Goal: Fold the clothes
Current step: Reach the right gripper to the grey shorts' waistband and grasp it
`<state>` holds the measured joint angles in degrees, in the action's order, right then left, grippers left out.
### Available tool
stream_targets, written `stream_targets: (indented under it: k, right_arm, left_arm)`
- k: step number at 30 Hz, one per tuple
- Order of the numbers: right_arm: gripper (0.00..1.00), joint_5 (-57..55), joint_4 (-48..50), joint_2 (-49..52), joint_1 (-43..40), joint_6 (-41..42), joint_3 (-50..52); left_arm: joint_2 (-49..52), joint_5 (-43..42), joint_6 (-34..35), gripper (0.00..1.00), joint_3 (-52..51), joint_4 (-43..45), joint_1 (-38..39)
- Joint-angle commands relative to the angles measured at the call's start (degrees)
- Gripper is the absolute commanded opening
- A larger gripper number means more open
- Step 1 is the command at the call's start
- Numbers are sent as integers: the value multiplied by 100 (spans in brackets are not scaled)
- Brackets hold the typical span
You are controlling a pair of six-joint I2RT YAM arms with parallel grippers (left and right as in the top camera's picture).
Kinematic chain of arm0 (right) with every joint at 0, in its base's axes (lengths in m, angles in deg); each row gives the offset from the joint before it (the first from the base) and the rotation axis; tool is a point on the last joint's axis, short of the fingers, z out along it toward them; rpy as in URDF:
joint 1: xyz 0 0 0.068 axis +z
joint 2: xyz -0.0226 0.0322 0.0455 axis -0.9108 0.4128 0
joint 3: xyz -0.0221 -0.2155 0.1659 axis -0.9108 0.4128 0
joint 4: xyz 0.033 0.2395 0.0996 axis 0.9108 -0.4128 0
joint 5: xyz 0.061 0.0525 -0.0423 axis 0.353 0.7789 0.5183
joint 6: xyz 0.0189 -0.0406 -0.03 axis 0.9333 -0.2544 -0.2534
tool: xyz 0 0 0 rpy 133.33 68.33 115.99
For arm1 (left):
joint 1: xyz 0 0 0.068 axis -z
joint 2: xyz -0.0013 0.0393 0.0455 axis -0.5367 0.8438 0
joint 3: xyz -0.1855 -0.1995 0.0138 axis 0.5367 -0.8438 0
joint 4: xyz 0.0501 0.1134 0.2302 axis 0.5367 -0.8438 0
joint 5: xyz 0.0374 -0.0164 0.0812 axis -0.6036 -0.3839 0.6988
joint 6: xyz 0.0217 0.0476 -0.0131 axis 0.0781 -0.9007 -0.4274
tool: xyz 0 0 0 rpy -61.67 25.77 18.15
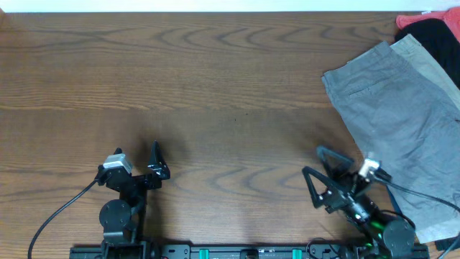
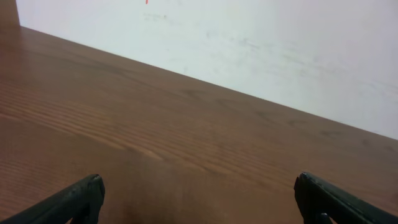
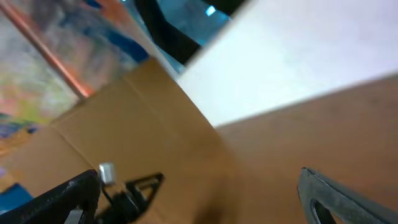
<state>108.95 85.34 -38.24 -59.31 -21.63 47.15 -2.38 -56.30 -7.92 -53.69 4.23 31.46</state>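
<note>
Left gripper (image 1: 138,155) and right gripper (image 1: 313,160): jaws spread wide, nothing grabbed.
Both sat at the tabletop (image 1: 215,86) front; grey shorts (image 1: 392,101) lay far right. Folding not started, guess the right one needed to fetch them first.

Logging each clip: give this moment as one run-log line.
left gripper open, empty; right gripper open, empty; grey shorts unfolded, right side of table; black piece beyond them; fold not started

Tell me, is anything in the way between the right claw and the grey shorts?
No, nothing visible. Only bare wooden table lies between the open right gripper and the grey shorts at the right edge.
</note>
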Motion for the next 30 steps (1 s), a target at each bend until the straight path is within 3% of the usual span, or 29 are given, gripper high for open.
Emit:
stream_targets:
  k: [1, 7, 11, 17, 25, 30]
  right_arm:
    - [99, -415, -164, 17, -2, -122, -380]
    - [99, -1176, -1709, 970, -2, -1661, -1620]
    - [99, -1368, -2546, 2273, -2, -2682, -2638]
    - [99, -2643, -4520, 4900, -2, -4461, -4795]
    - [99, -4712, -6859, 8085, -2, -4857, -7742]
    - [99, -4474, -6911, 9058, 4, -4977, -8505]
  left_arm:
    - [-39, 68, 11, 98, -120, -160, 17]
    - [-39, 68, 11, 98, -120, -160, 17]
    - [-39, 68, 11, 98, -120, -160, 17]
    - [-39, 68, 11, 98, -120, -160, 17]
    - [-39, 68, 11, 98, -120, -160, 17]
    - [-39, 68, 11, 98, -120, -160, 17]
